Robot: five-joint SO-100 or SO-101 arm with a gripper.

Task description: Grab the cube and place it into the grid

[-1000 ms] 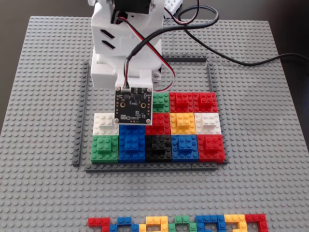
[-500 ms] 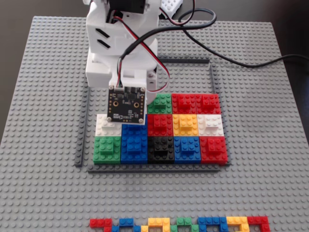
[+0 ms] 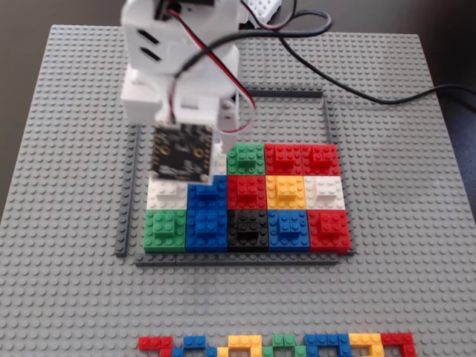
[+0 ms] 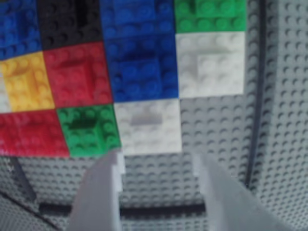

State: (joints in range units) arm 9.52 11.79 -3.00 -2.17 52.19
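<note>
In the wrist view my gripper (image 4: 156, 156) is open, its grey fingers (image 4: 103, 192) apart over bare baseplate with nothing between them. Just beyond the fingertips a white cube (image 4: 149, 126) sits flat among the coloured blocks, beside a green block (image 4: 89, 130) and a blue one (image 4: 139, 67). In the fixed view the arm (image 3: 182, 67) and its camera board (image 3: 182, 152) cover most of that cube; only a white sliver (image 3: 219, 160) shows. The grid's dark grey frame (image 3: 238, 259) surrounds the blocks, and its strip (image 4: 257, 72) shows in the wrist view too.
Two other white blocks (image 3: 167, 195) (image 3: 321, 191) sit in the grid's middle row. A line of small multicoloured bricks (image 3: 275, 345) lies along the near edge of the grey baseplate (image 3: 67, 149). A black cable (image 3: 357, 85) runs off to the right.
The arm has shifted left and back over the last second. The camera board slid off the green block, which is now uncovered, along with an edge of the white cube.
</note>
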